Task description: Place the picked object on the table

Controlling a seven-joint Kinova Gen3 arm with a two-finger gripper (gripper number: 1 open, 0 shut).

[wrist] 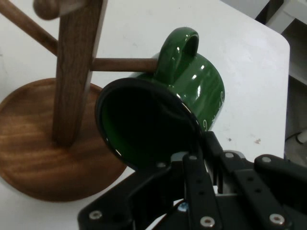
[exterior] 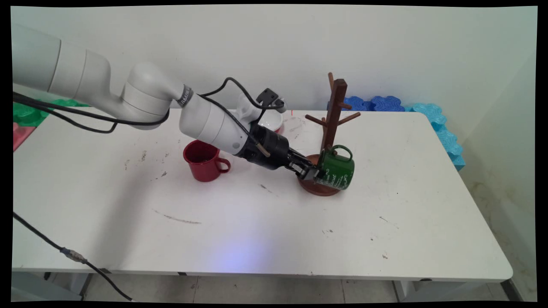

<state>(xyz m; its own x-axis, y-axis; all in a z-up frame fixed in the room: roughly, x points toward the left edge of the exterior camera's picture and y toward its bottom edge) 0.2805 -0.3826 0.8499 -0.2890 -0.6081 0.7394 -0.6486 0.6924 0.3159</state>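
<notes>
My gripper (exterior: 314, 174) is shut on the rim of a green enamel mug (exterior: 339, 172), holding it tipped on its side with the mouth towards the hand. The mug hangs just over the round base (exterior: 317, 188) of a dark wooden mug tree (exterior: 334, 112). In the hand view the green mug (wrist: 204, 91) fills the middle, with my gripper (wrist: 193, 154) at its lower rim. Its handle (wrist: 179, 44) points up, and the tip of a low peg (wrist: 122, 64) of the tree's post (wrist: 76, 72) meets the handle's side. I cannot tell whether the peg has entered the loop.
A red mug (exterior: 204, 161) stands upright left of the hand, under the forearm. A white bowl (exterior: 271, 121) sits behind the arm near the back edge. Blue (exterior: 373, 103) and cyan (exterior: 445, 133) foam blocks line the back right, green foam (exterior: 26, 113) the far left.
</notes>
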